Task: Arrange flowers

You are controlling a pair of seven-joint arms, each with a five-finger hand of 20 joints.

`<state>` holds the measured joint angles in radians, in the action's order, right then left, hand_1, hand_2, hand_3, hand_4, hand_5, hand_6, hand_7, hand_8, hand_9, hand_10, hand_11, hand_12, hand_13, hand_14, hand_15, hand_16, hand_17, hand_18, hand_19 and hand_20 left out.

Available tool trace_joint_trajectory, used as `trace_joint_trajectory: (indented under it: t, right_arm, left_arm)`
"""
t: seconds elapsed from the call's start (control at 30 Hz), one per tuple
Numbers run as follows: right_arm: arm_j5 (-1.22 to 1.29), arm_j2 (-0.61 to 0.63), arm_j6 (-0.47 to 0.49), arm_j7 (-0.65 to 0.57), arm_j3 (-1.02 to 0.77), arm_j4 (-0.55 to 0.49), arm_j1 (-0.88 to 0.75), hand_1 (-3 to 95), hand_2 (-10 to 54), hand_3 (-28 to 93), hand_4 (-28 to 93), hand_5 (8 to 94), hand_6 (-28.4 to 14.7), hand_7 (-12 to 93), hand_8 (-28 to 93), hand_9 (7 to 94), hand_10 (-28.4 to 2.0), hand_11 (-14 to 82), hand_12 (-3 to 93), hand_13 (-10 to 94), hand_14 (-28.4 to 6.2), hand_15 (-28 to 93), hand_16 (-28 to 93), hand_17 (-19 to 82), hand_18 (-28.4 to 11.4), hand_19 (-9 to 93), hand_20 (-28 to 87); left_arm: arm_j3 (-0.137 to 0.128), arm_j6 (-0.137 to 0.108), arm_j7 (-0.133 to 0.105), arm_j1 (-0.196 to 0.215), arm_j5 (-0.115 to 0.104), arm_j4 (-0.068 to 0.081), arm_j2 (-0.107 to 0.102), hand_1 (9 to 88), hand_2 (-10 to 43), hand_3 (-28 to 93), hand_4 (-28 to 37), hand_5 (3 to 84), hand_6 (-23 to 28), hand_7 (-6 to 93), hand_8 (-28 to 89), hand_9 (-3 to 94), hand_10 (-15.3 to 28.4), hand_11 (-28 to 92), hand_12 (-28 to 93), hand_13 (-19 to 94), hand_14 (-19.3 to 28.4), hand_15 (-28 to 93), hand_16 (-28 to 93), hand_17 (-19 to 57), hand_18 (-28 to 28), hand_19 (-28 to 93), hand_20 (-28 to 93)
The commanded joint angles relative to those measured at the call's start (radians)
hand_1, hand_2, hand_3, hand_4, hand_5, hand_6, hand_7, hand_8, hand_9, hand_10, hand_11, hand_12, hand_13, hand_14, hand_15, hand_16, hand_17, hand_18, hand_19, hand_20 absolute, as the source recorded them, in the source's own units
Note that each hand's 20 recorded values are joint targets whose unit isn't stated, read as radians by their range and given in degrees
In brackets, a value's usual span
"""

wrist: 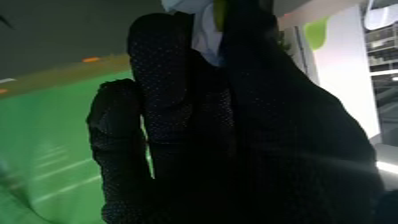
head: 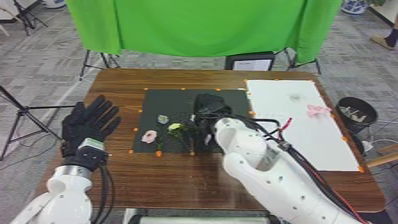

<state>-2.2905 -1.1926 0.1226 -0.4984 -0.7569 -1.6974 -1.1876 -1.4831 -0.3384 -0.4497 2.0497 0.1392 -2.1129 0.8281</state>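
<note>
Once the right hand (head: 211,106) is pinching a white flower (wrist: 207,37), it should be squeezing lightly, avoiding the yellow flower (head: 175,126), head-view seven o'clock.

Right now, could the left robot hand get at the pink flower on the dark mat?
Probably yes: the left robot hand is open, just left of the pink flower, with nothing standing between them.

work surface: brown wooden table (head: 178,187), flat top with visible grain. black mat (head: 169,106) lies flat across the middle section. white sheet (head: 289,132) lies flat to the right of the mat, extending nearer to the robot than the mat does. small orange tabs (head: 159,153) sit along the edges of both.
</note>
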Motion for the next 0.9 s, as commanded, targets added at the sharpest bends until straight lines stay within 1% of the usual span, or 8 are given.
trace_joint_trajectory:
  t: [0.03, 0.1, 0.13, 0.23, 0.37, 0.6, 0.77, 0.9]
  right_arm:
    - [-0.025, -0.039, 0.137, 0.029, -0.025, -0.017, -0.003, 56.7, -9.5, 69, -28, 68.7, -0.6, 25, -2, 79.4, -9.0, 7.0, 30.9, 73, -6.9, 43, 39, 37, -21.4, 82, 39]
    - [-0.026, -0.039, 0.134, 0.022, -0.021, -0.012, -0.003, 56.6, -9.5, 69, -28, 68.2, -0.6, 24, -2, 77.5, -9.4, 8.2, 28.6, 73, -6.8, 43, 39, 37, -21.4, 82, 39]
    - [-0.031, -0.038, 0.132, 0.019, -0.019, -0.01, -0.004, 55.9, -9.5, 70, -28, 67.2, -0.6, 24, -2, 75.6, -9.9, 9.9, 26.5, 73, -6.6, 43, 39, 37, -21.4, 82, 39]
    - [-0.027, -0.04, 0.133, 0.017, -0.02, -0.011, -0.004, 56.6, -9.5, 70, -28, 64.3, -0.5, 23, -3, 70.0, -11.4, 14.1, 20.4, 72, -5.8, 42, 40, 37, -21.5, 82, 38]
    - [-0.013, -0.04, 0.135, 0.017, -0.027, -0.022, -0.002, 56.4, -9.5, 70, -28, 62.0, -0.7, 21, -11, 65.3, -12.6, 14.8, 15.9, 71, -5.7, 42, 39, 37, -21.2, 82, 38]
    - [-0.01, -0.034, 0.176, 0.022, -0.04, -0.036, 0.005, 56.1, -9.5, 69, -28, 58.5, -1.8, 21, -14, 59.8, -13.1, 12.6, 14.7, 69, -5.7, 42, 38, 37, -21.2, 82, 37]
    - [0.008, -0.018, 0.277, 0.025, -0.1, -0.097, -0.012, 55.0, -9.5, 71, -28, 56.6, -2.3, 19, -14, 57.8, -13.5, 11.7, 14.3, 68, -6.3, 42, 38, 36, -21.5, 81, 37]
    - [0.003, 0.071, 0.224, -0.012, -0.173, -0.147, -0.031, 50.0, -9.5, 74, -28, 53.1, -3.0, 17, -12, 54.7, -14.4, 10.2, 13.8, 66, -8.5, 45, 33, 35, -21.9, 80, 36]
  left_arm:
    - [0.002, -0.002, 0.01, 0.0, 0.01, 0.0, -0.002, 25.4, 14.2, 74, -28.3, 46.8, 10.6, 11.5, -7, 37.4, 16.3, 20, 12, 26, 16.4, 37, -7, -6.5, 16.1, 38, 10]
    - [-0.004, -0.028, 0.027, 0.006, 0.057, -0.005, -0.002, 25.5, 14.2, 74, -28.3, 46.9, 10.6, 11.6, -7, 37.4, 16.3, 20, 12, 26, 16.4, 37, -7, -6.5, 16.2, 38, 10]
    - [-0.003, -0.036, 0.026, 0.008, 0.061, -0.008, -0.004, 25.5, 14.2, 74, -28.3, 46.9, 10.6, 11.5, -7, 37.5, 16.3, 20, 12, 26, 16.4, 37, -7, -6.5, 16.2, 38, 10]
    - [-0.011, -0.023, 0.024, 0.012, 0.044, -0.008, -0.002, 25.6, 14.3, 74, -28.3, 47.3, 10.6, 11.1, -8, 37.9, 16.3, 19, 11, 26, 16.5, 37, -7, -6.5, 16.1, 37, 10]
    - [-0.012, -0.028, 0.037, 0.006, 0.057, -0.004, 0.01, 25.5, 14.4, 74, -28.3, 47.4, 10.6, 10.9, -8, 38.0, 16.3, 19, 11, 25, 16.6, 37, -7, -6.5, 16.2, 38, 10]
    - [-0.016, -0.026, 0.025, 0.011, 0.045, -0.006, 0.011, 25.3, 14.2, 74, -28.3, 47.4, 10.6, 10.8, -7, 37.7, 16.4, 19, 11, 25, 16.6, 36, -7, -6.5, 16.1, 38, 10]
    - [-0.02, -0.016, 0.019, 0.017, 0.033, -0.006, 0.016, 25.3, 14.0, 74, -28.3, 47.9, 10.8, 11.0, -7, 37.6, 16.3, 19, 11, 25, 16.5, 36, -7, -6.4, 16.0, 37, 10]
    - [-0.013, -0.018, 0.009, 0.015, 0.031, -0.01, 0.006, 25.3, 14.0, 74, -28.3, 47.5, 10.7, 11.0, -7, 37.4, 16.1, 19, 11, 25, 16.4, 36, -7, -6.5, 16.0, 37, 10]
